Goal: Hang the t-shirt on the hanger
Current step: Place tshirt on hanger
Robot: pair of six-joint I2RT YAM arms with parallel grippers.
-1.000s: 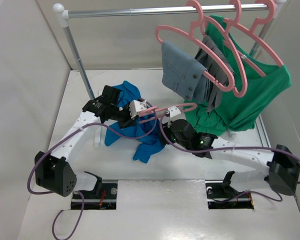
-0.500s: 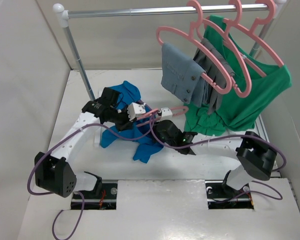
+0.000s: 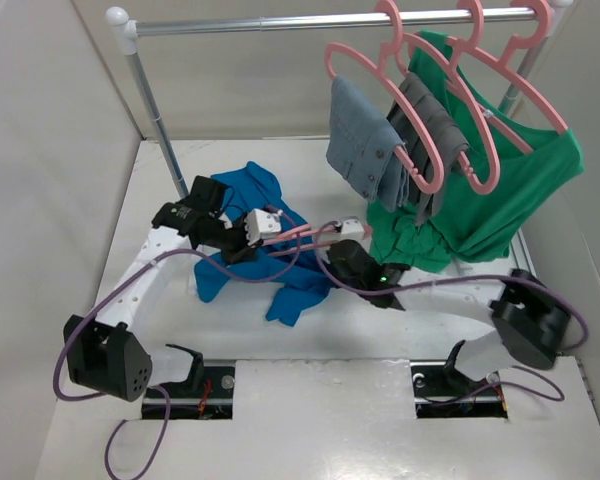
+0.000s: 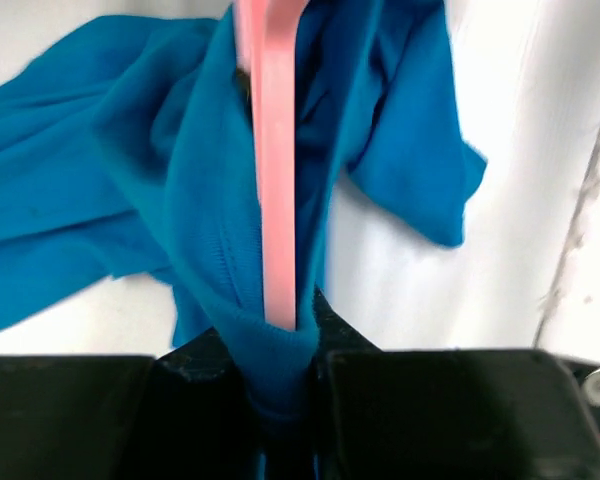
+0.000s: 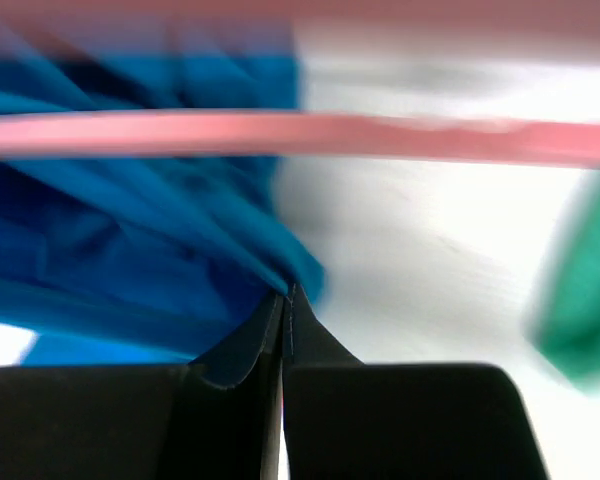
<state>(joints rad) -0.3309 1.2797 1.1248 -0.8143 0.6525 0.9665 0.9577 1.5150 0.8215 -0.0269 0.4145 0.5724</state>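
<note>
Right gripper [image 3: 342, 230] has shifted right since half a second ago and left gripper [image 3: 270, 228] slightly left, so the two stand further apart. White table [image 3: 280, 330] carries the work. Large green shirt [image 3: 520, 190] hangs at right rear. Bright blue crumpled cloth t-shirt [image 3: 248, 188] lies left of centre on the table. Thin pink plastic hanger [image 4: 277, 180] runs between the grippers, blue cloth draped about it. Left jaws clamp a t-shirt fold and the hanger bar together. Right jaws are pressed together on a blue fold; that wrist view is blurred.
</note>
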